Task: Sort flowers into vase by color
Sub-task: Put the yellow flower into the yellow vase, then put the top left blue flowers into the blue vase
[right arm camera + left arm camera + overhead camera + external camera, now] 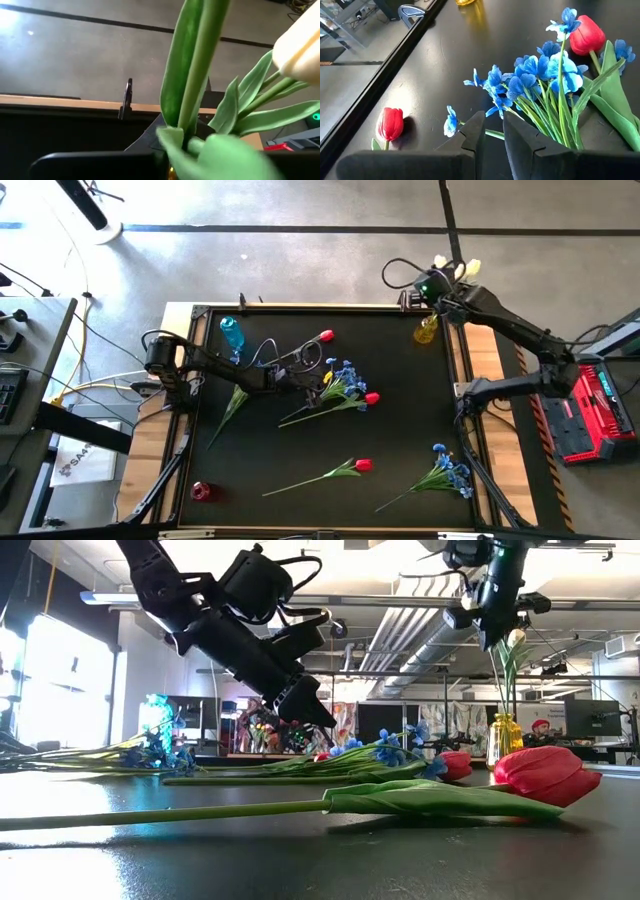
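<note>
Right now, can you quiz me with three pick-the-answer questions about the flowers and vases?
1. Where is the yellow vase?
A. middle of the table
B. far right corner of the table
C. near left corner

2. How many red tulips lie on the table?
A. one
B. three
C. six

3. How are the cream tulips?
A. lying flat
B. under the blue flowers
C. standing up, stems in the yellow vase

Answers:
1 B, the high view shows it in that corner, by the right arm.
2 B, three red heads lie on the black top.
3 C, the low view shows their stems running down into the vase.
</note>
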`<act>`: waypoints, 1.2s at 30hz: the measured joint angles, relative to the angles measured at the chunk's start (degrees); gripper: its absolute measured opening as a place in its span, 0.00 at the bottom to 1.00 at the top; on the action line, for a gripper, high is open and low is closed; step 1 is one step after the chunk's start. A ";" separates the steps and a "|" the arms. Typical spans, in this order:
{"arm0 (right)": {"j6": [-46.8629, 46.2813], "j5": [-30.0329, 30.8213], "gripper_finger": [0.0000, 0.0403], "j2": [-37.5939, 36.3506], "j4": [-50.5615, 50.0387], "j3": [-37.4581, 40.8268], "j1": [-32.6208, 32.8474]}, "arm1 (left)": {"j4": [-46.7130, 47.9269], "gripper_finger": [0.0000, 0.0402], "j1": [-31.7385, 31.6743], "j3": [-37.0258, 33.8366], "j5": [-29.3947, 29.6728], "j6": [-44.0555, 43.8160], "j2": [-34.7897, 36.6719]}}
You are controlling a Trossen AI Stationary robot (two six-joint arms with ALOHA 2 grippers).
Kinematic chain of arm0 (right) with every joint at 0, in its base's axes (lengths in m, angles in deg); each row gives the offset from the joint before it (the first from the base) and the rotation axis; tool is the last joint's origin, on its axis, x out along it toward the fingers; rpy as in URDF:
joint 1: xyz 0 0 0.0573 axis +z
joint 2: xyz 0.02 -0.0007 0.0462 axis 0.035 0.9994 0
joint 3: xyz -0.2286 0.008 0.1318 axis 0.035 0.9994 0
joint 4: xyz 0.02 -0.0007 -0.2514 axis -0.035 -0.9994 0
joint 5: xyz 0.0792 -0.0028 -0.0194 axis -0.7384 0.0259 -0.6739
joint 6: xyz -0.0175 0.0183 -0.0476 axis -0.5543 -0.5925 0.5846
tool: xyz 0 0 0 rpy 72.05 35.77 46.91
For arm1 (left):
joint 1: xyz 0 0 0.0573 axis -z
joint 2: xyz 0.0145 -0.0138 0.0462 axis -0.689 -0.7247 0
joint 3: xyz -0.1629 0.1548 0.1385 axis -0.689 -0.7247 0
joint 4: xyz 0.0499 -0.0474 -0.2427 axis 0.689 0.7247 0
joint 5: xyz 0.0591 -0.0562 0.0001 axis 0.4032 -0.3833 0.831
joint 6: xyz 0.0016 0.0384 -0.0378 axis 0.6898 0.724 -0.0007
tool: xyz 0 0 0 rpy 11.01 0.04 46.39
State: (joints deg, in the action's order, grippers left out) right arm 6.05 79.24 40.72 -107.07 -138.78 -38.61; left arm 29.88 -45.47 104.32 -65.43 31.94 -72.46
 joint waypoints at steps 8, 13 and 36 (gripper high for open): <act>0.02 0.04 0.26 0.04 -1.24 0.00 1.26 | 0.05 0.14 0.00 0.00 -0.91 0.04 0.00; 0.04 0.04 0.38 -1.33 -0.84 -0.02 3.55 | 0.07 0.14 0.00 0.00 -1.08 -0.11 0.00; 2.64 -5.22 0.46 -14.09 3.25 3.77 29.29 | 18.73 0.14 0.10 0.07 -0.01 -12.38 10.80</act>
State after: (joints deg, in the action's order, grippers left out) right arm 8.70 74.02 26.63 -103.82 -135.01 -9.33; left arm 48.61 -45.37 104.39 -65.44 19.56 -61.67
